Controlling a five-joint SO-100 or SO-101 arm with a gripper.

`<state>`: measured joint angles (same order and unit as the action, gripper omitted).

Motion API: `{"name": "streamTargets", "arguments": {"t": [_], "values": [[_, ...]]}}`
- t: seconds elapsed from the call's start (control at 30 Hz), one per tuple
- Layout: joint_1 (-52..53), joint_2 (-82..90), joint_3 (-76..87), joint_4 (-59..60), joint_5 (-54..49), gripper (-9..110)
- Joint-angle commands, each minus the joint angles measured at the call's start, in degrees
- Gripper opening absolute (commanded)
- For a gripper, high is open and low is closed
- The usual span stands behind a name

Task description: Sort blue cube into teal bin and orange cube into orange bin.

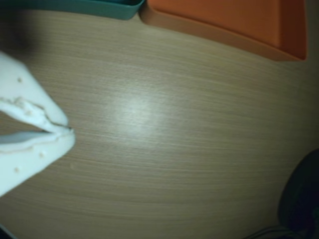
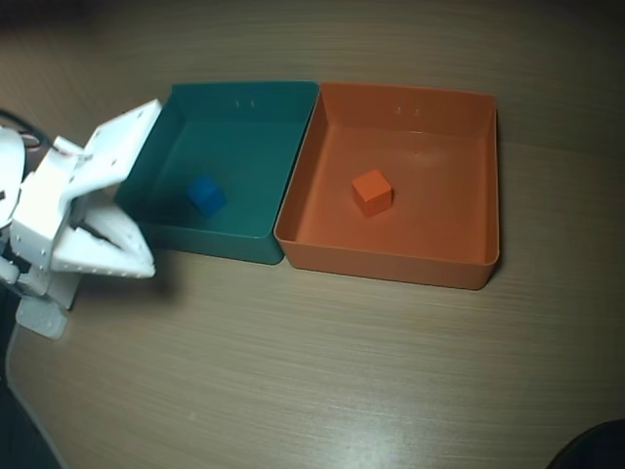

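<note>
The blue cube (image 2: 205, 195) lies on the floor of the teal bin (image 2: 256, 147), near the middle of its front side. The orange cube (image 2: 372, 191) lies near the middle of the orange bin (image 2: 444, 234). The two bins stand side by side and touch. My white gripper (image 2: 146, 266) is at the left, just outside the teal bin's front left corner, over bare table. Its jaws meet at the tips and hold nothing. In the wrist view the gripper (image 1: 70, 131) enters from the left, with the edges of the teal bin (image 1: 99, 7) and the orange bin (image 1: 224, 20) along the top. Both cubes are out of that view.
The wooden table (image 2: 322, 371) stretches in front of the bins. A dark object (image 2: 591, 449) sits at the table's front right corner and also shows in the wrist view (image 1: 301, 199). The arm's white body (image 2: 39, 210) fills the left edge.
</note>
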<state>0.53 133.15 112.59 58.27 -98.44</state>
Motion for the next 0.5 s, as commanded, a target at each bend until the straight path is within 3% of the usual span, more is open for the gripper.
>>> {"name": "streamTargets", "arguments": {"t": [0.0,0.47], "values": [[1.14,8.00,6.68,-1.05,-0.44,-6],[4.66,38.94,45.00,-1.14,-0.53,-6]]}}
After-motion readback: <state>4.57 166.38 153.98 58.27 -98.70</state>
